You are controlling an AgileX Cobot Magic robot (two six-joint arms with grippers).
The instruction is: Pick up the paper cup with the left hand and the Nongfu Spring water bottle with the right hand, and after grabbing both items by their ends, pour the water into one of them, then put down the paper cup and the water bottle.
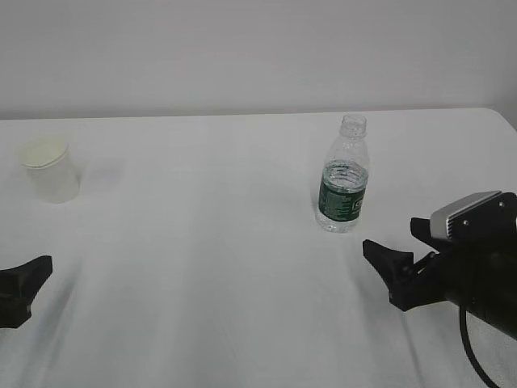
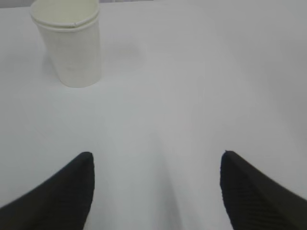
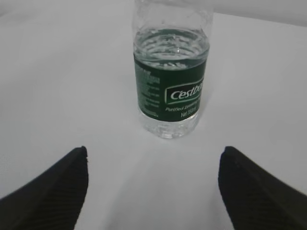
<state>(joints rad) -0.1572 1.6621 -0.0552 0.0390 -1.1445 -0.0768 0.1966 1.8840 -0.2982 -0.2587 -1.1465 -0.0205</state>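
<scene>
I'm holding both tools, left (image 2: 156, 191) and right (image 3: 152, 189), wide open and empty. The small white paper cup (image 2: 69, 43), upper left, is crushing easily; the clear ribbed plastic bottle (image 3: 170, 72), upper centre, is looking slippery, so I'm favouring its green label.

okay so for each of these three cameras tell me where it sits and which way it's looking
Exterior view: in front of the table, slanting down at paper cup, bottle, both arms' tips.
Left wrist view: behind the open left pincer, facing the cup.
Right wrist view: behind the open right pincer, facing the bottle.
Shared: each wrist view's object also shows in the exterior view.
</scene>
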